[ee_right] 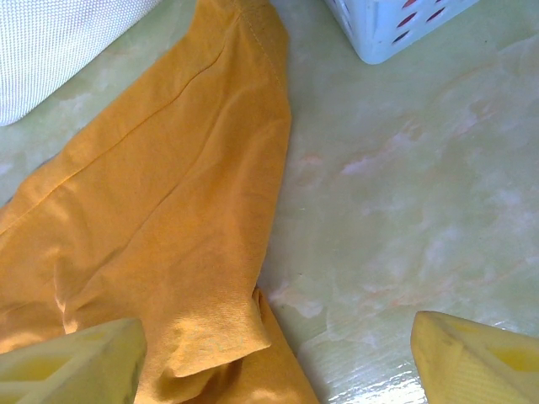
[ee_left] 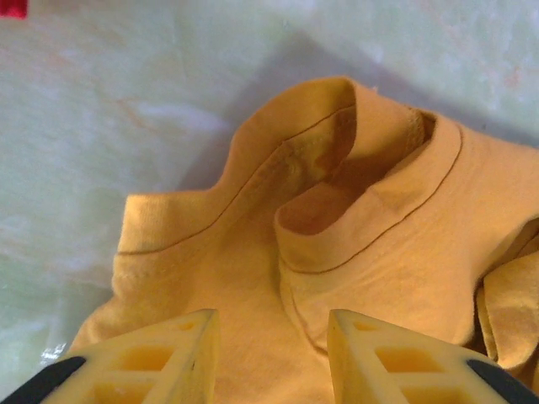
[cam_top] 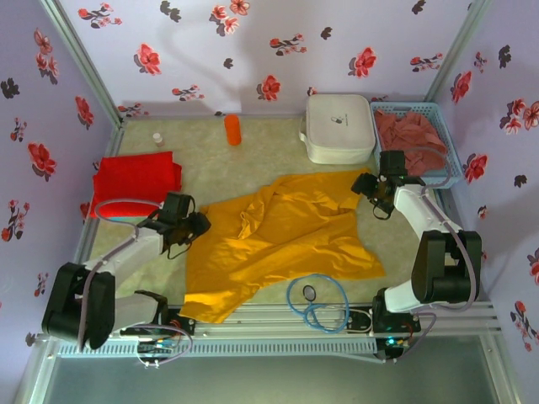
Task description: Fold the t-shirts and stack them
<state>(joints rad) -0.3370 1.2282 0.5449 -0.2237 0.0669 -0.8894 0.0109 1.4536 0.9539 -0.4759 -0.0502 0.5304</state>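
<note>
Left gripper (ee_left: 271, 358) jaws apart over yellow shirt (cam_top: 286, 240) collar (ee_left: 370, 227); right gripper (ee_right: 278, 358) wide apart at shirt's edge.

Pink t-shirt (cam_top: 410, 130) partly behind right arm (cam_top: 421, 210), basket (ee_right: 370, 42) cut by edge

The big t-shirt (cam_top: 282, 240) in the middle of the tabletop (cam_top: 202, 143) is golden yellow all over. The folded t-shirt (cam_top: 135, 178) by the left edge is bright red. The pink t-shirt (cam_top: 410, 135), a dusty shade, lies in a light blue basket (cam_top: 452, 143) at the far right corner. The tabletop is pale creamy green with cloudy marks. The case (cam_top: 338, 128) is white. The walls (cam_top: 337, 17) are pale purple with red and dark flowers. The left gripper (ee_left: 271, 337) and right gripper (ee_right: 274, 358) have yellow fingers.
</note>
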